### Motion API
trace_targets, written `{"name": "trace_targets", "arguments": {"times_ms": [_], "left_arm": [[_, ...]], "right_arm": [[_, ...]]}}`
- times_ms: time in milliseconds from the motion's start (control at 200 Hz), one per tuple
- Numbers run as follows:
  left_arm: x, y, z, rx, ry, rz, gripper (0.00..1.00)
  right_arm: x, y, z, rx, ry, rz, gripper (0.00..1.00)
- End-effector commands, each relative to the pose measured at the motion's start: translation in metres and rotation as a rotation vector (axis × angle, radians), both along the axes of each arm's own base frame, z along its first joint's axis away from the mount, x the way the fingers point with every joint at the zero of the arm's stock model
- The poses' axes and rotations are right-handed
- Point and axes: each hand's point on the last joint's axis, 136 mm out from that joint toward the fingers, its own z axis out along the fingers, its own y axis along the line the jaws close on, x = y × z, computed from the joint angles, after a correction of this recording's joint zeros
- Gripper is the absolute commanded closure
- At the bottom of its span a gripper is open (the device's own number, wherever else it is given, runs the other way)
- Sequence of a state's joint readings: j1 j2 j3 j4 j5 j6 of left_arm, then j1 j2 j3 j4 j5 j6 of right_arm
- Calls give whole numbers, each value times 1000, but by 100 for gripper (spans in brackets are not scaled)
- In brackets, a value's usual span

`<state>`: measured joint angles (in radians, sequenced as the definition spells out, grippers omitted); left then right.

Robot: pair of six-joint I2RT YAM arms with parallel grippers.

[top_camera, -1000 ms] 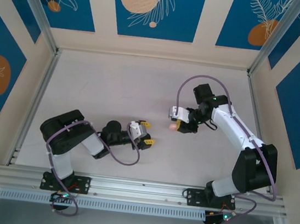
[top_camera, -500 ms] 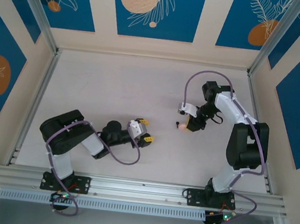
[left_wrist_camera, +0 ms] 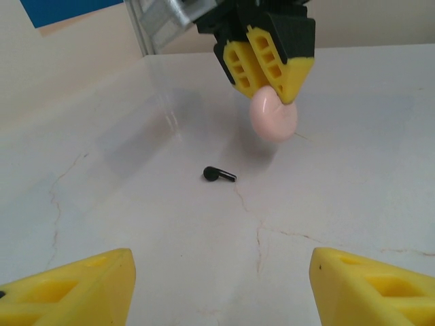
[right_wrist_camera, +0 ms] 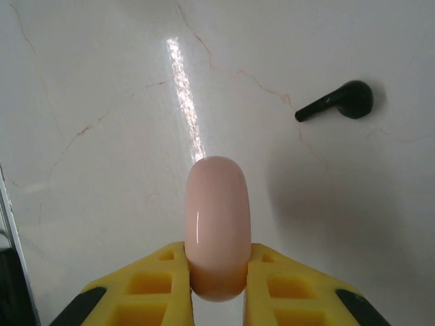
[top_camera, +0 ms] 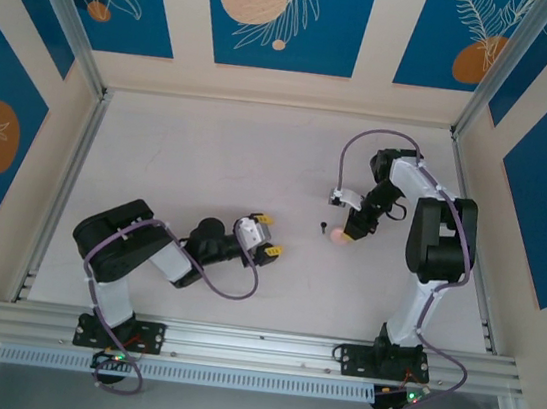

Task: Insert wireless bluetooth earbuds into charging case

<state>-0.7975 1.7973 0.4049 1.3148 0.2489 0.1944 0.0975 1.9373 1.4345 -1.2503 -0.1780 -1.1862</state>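
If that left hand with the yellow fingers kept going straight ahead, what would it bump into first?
Probably the tiny black earbud lying on the white table, nearly centred ahead of the open left hand. Beyond it hangs the right hand, pinching a pale-pink rounded disc. Depth is hard to judge.

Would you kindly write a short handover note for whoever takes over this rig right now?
The left gripper is open, jaws wide apart with nothing between them, low over the table and facing the earbud.
The right gripper is shut on a pale pink rounded object, held edge-on close to the earbud.
The earbud lies loose on its side on the table, between the two grippers.
Done: nothing seated, as far as I can see.
Left: pick up this earbud and seat it in the charging case, then do the same for its pair.
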Motion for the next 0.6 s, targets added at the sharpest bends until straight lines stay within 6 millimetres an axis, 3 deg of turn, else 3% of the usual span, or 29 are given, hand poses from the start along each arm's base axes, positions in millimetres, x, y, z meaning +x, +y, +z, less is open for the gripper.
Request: {"name": "trace_targets", "arguments": {"times_ms": [0, 595], "left_arm": [[2, -7, -6, 29, -12, -9, 32], [16, -22, -8, 56, -15, -24, 32]], "right_arm": [[-1, -2, 3, 2, 33, -15, 82], [17, -9, -10, 54, 88, -69, 78]]}}
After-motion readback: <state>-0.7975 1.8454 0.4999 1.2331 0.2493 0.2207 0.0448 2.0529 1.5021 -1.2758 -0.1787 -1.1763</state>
